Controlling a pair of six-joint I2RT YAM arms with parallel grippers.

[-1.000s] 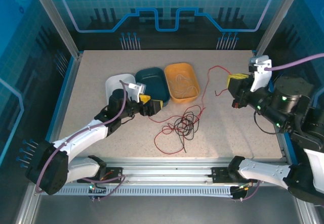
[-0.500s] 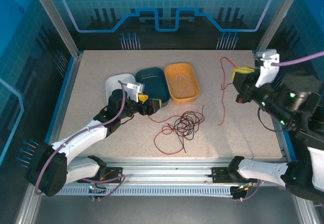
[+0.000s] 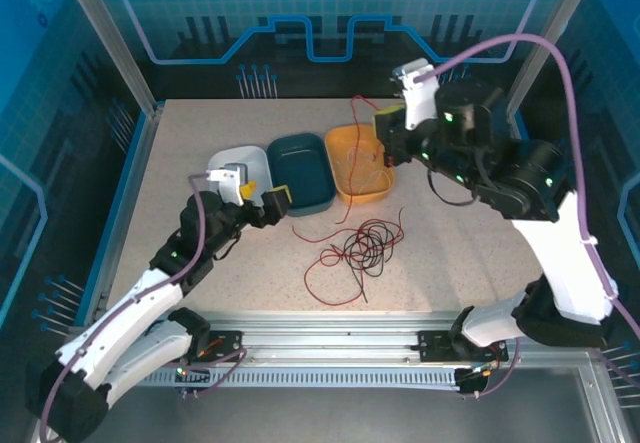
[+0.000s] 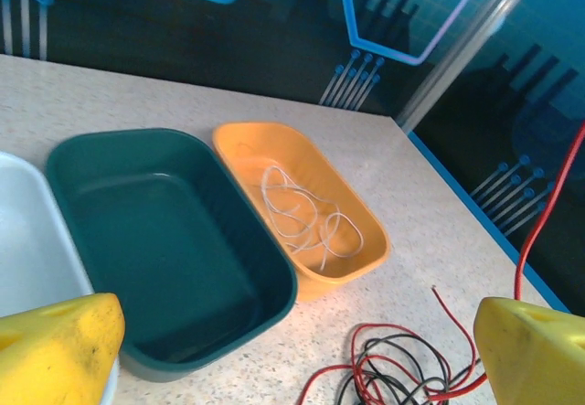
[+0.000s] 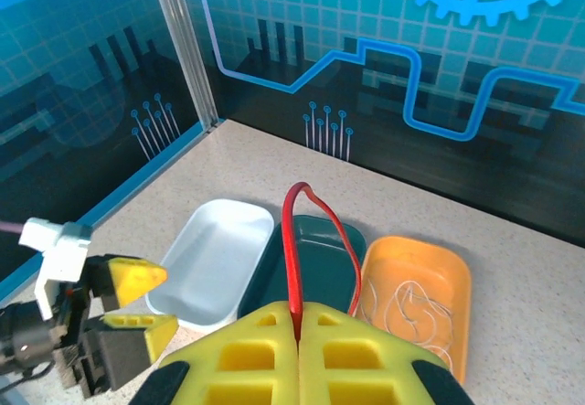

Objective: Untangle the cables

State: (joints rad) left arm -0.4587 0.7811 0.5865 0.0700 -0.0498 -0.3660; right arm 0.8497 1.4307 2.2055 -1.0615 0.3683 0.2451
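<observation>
Gripping red cable (image 5: 292,240), right pincer (image 5: 300,327); left pincer (image 3: 268,195) released; speckled tabletop (image 3: 450,253), blue walls (image 3: 200,23).

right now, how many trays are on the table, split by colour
white tray: 1
dark green tray: 1
orange tray: 1
total: 3 trays
</observation>
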